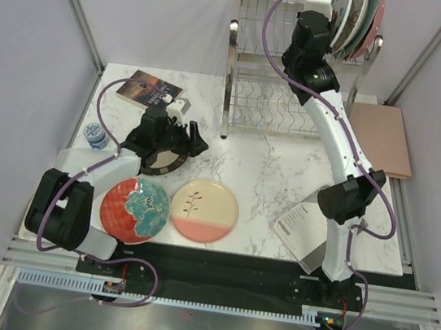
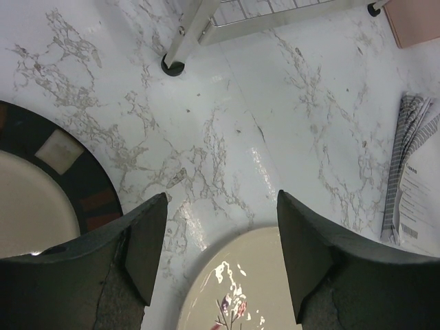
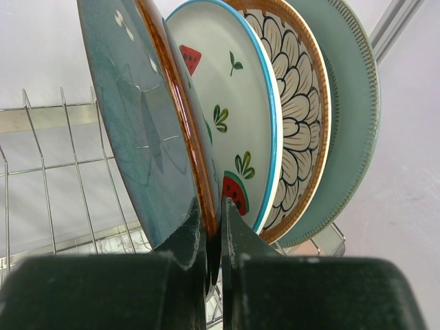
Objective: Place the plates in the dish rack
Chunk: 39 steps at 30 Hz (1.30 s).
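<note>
Up at the far edge of the tabletop point(image 1: 277, 173) stands the dish rack point(image 1: 249, 107). On its upper tier the right gripper point(image 3: 212, 230) pinches the rim of the dark teal plate point(image 3: 137, 137), its fingers nearly together. That plate stands on edge just beside four other plates point(image 3: 295, 124); we cannot tell whether its lower edge sits in a slot.

Just left of the tabletop's middle the left gripper point(image 2: 221, 206) is spread wide and holds nothing. The dark brown plate point(image 2: 62, 165) lies outside its left finger, and the cream-and-pink plate point(image 2: 254, 275) lies partly between the fingers. The red plate point(image 1: 134, 210) lies just beside that one at the near edge.

The tabletop is white marble with grey veins, and the walls point(image 1: 167, 18) are pale. The teal plate is glossy with an orange-brown rim, and the cream one bears a twig.
</note>
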### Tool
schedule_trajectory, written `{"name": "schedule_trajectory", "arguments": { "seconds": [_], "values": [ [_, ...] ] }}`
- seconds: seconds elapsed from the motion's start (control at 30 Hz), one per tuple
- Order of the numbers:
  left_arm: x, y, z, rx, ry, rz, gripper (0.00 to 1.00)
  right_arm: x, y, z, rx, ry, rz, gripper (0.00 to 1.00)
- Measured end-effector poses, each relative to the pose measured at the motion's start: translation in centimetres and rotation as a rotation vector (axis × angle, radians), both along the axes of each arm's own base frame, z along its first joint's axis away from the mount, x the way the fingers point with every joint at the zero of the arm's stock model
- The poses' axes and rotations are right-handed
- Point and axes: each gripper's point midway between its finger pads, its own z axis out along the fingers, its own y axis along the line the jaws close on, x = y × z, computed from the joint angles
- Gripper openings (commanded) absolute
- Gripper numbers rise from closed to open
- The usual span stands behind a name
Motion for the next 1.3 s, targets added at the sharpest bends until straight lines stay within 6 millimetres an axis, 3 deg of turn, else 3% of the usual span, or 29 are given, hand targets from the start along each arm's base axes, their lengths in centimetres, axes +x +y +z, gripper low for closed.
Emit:
{"name": "schedule_trajectory", "arguments": {
  "seconds": [0.43, 0.53, 0.57, 0.67, 0.9, 1.0, 1.03, 1.2, 1.3],
  "values": [
    [0.5, -0.2, 0.4, -0.003, -0.006, -0.001, 0.72, 0.5, 0.0, -0.3, 0.004, -0.007, 0.007, 0.02],
    [0.5, -0.2, 0.4, -0.002, -0.003, -0.001, 0.72, 0.7, 0.0, -0.5, 0.010, -0.009, 0.008, 0.13],
    [0.5, -0.2, 0.4, -0.001, -0.002, -0.001, 0.72, 0.7, 0.1, -0.5, 0.011, -0.010, 0.008, 0.27],
    [0.4, -0.1, 0.2, 0.001, 0.006, -0.001, 0.72, 1.0, 0.3, -0.6, 0.013, -0.018, 0.020, 0.50],
    [0.3, -0.1, 0.2, 0.002, 0.010, -0.001, 0.73, 0.6, 0.3, 1.6, 0.007, -0.079, 0.043, 0.59],
    [0.2, -0.1, 0.5, 0.001, 0.004, -0.001, 0.81, -0.7, 0.7, 2.4, -0.011, -0.081, 0.055, 0.60],
    [0.2, -0.1, 0.7, 0.000, 0.000, 0.000, 0.95, -1.4, 0.9, 2.9, -0.020, -0.082, 0.061, 0.60],
    [-0.5, 0.4, 1.6, 0.005, 0.001, 0.015, 0.95, -6.0, 0.4, 5.8, -0.029, -0.090, 0.065, 0.68],
    [-1.7, 0.7, 2.1, 0.007, 0.025, 0.015, 0.93, -10.6, 0.3, 6.5, -0.012, -0.054, 0.117, 0.75]
  ]
}}
